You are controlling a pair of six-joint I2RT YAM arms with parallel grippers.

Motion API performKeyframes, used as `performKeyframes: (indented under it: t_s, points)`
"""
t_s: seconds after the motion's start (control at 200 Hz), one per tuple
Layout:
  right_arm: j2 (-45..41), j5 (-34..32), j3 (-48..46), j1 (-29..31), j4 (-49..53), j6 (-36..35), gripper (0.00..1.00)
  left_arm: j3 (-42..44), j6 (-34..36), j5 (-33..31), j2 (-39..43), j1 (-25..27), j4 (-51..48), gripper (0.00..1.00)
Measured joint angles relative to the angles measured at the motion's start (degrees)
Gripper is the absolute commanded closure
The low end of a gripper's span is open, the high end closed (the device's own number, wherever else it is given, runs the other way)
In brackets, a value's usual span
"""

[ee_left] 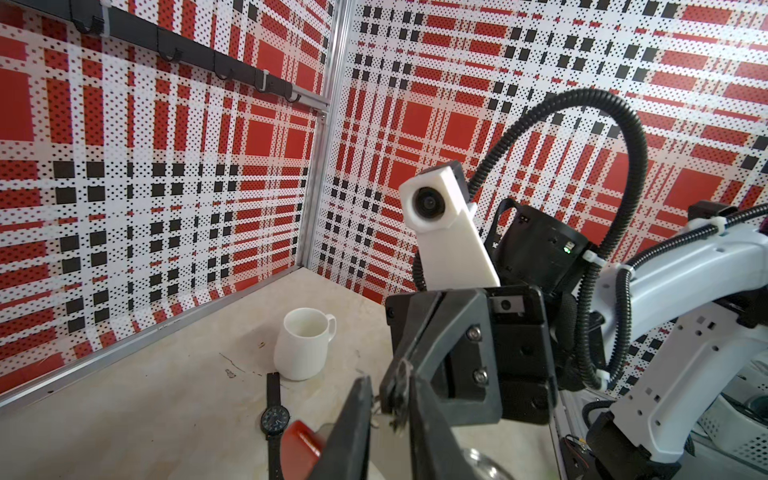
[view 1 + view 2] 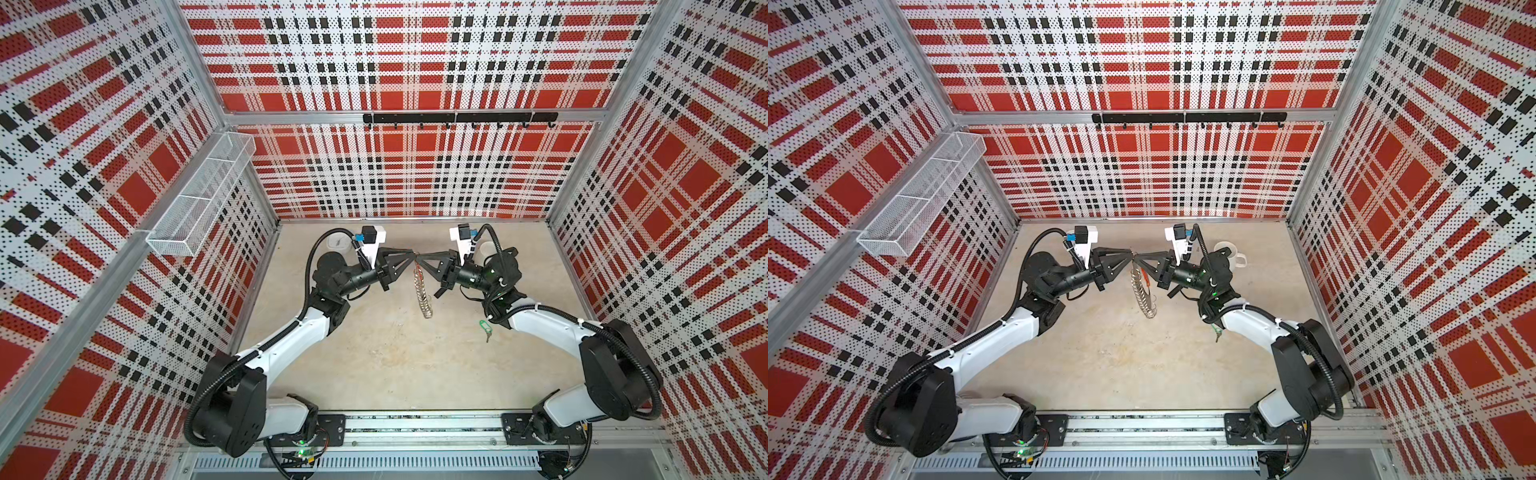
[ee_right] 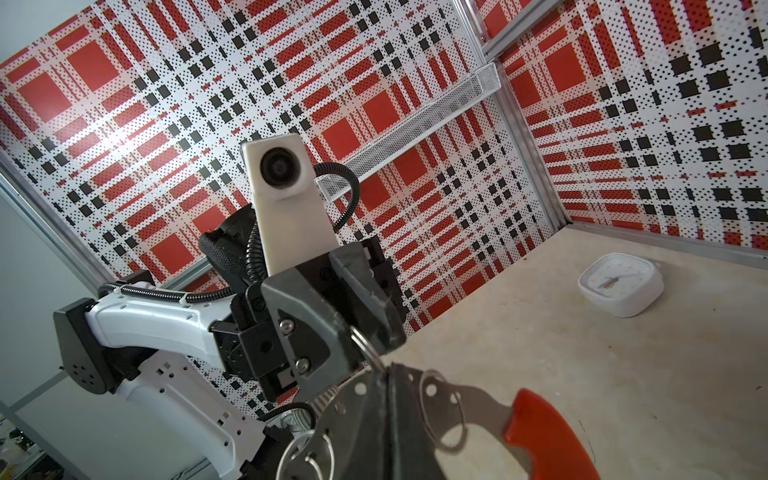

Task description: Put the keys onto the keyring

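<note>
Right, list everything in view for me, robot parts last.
keyring: one, grey and red, held up in the middle
key: one, dark with green tag, on table, right side
mug: one, white, back right
watch: one, black, beside mug
clock: one, white, back left
basket: one, white wire, left wall
hook rail: one, black, back wall
left gripper: one, black, at a keyring loop, grip unclear
right gripper: one, black, shut on keyring

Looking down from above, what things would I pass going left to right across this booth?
In a top view: wire basket on the wall → white clock → keyring, hanging from the pincers → green-tagged key on the floor.
</note>
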State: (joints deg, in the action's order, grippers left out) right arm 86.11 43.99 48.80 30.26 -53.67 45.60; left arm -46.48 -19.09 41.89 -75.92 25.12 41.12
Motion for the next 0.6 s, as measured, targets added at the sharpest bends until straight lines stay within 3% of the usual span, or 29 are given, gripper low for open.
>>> performKeyframes:
  t_s: [0.095, 0.326, 0.376, 0.431, 0.601]
  points:
    - [0.0, 0.4, 0.0, 0.0, 0.0, 0.2, 1.00, -0.3, 0.0, 0.2, -0.4, 0.4, 0.0, 1.00]
    - [-0.7, -0.6, 0.0, 0.0, 2.2, -1.4, 1.00, -0.7, 0.0, 1.2, -0.9, 0.3, -0.1, 1.00]
    - [-1.6, -1.2, 0.0, 0.0, 4.5, -2.8, 0.81, -0.7, 0.0, 1.4, -0.9, 0.3, -0.4, 1.00]
    - [-2.9, -2.5, 0.1, 0.0, 8.4, -5.5, 0.73, -0.7, 0.0, 1.7, -0.9, 0.1, -0.7, 1.00]
    - [-6.7, -5.3, 3.0, -0.2, 22.6, -15.8, 0.67, -1.9, 1.4, 5.1, -0.9, -1.2, -5.9, 1.00]
